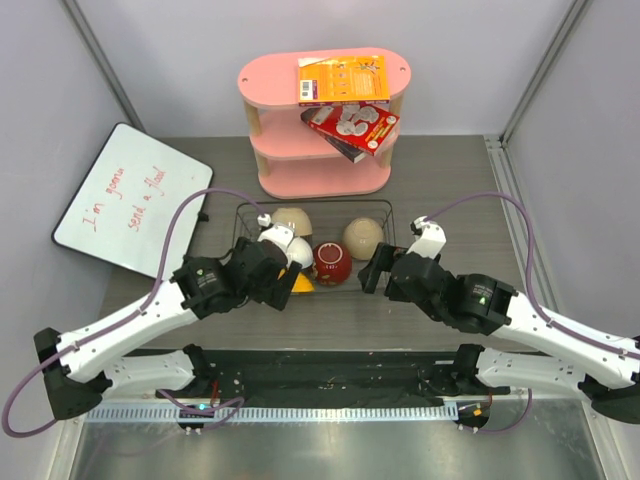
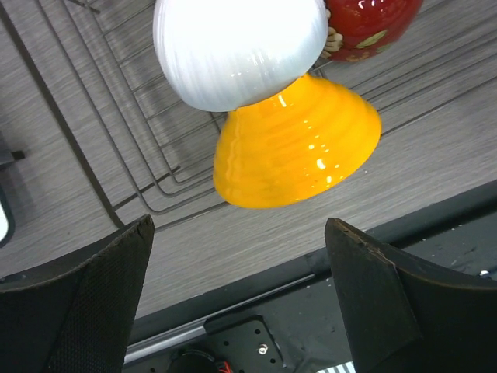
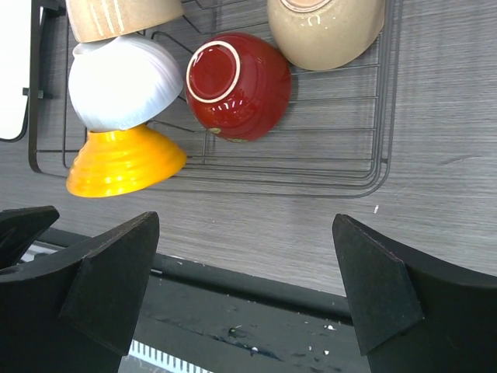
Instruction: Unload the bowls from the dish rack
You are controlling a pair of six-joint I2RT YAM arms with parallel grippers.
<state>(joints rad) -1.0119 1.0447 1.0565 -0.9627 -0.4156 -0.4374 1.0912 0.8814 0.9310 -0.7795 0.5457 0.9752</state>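
Nearest, at the bottom of the top view, both arms rise from their bases and lean inward over the grey desk (image 1: pixel 330 320). The left arm (image 1: pixel 130 325) slants from the lower left toward the middle. Its jaws stand spread wide with nothing between them, the two dark fingers (image 2: pixel 85 295) filling the lower corners of its wrist view. The right arm (image 1: pixel 540 320) mirrors it from the lower right, its jaws also spread and empty, short of the rack's right end.

Just beyond the left jaws lies the yellow-orange bowl (image 2: pixel 295 148), upside down at the near left corner of the dish rack (image 3: pixel 311 175); whether it sits inside the rim or across it is unclear. The white bowl (image 2: pixel 237 47) leans on it, touching. To its right the dark red bowl (image 3: pixel 237 85) lies upside down in the rack. Farther back are two beige bowls, one upper left (image 3: pixel 124 15), one upper right (image 3: pixel 326 27).

Behind the rack stands a pink shelf (image 1: pixel 320 175) with a few boxes, and a whiteboard (image 1: pixel 130 200) lies at the left.
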